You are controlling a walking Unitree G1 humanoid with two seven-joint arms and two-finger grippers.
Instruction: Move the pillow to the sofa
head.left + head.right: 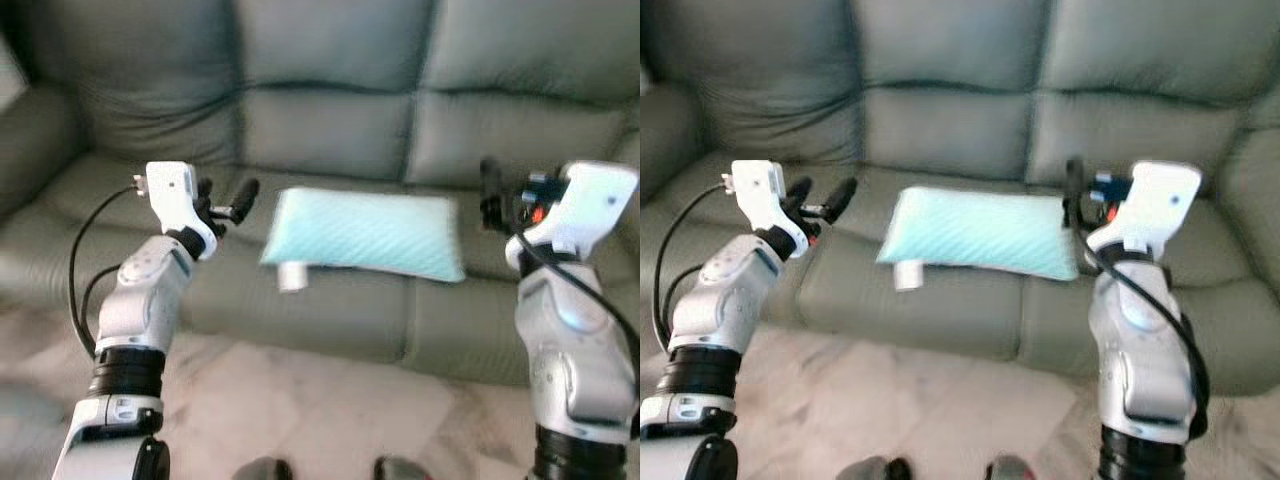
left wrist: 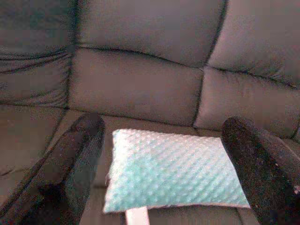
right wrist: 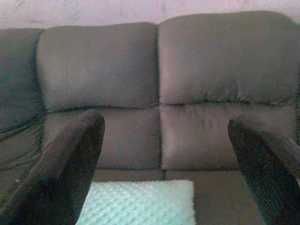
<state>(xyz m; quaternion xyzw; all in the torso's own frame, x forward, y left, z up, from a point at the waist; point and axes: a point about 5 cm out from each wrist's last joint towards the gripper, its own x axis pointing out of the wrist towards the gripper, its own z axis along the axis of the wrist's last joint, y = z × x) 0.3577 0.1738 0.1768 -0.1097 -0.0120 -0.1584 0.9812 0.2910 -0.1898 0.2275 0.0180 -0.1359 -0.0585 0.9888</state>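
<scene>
Pale marble-patterned floor [image 1: 330, 400] nearest the robot, in front of the sofa base.

Left jaws [image 1: 228, 200]: raised over the front of the seat, fingers spread wide, holding nothing. In the left wrist view the two black fingers [image 2: 70, 168] frame the pillow with a broad gap between them.

Right jaws [image 1: 1076, 200]: raised over the seat at matching height, just beside the pillow's right end. The right wrist view shows the fingers [image 3: 61, 173] far apart, empty.

Light aqua rectangular pillow with a quilted, dimpled cover [image 1: 365, 235]: lies flat on the seat cushion of the grey-green leather sofa [image 1: 330, 130], between the two jaws and slightly beyond them. Neither touches it. A small white tag [image 1: 291, 275] hangs from its front edge on the side of the left jaws, drooping onto the seat cushion.

Beyond the pillow: the sofa's padded back cushions [image 3: 220, 61], split by vertical seams, rise behind both jaws.
</scene>
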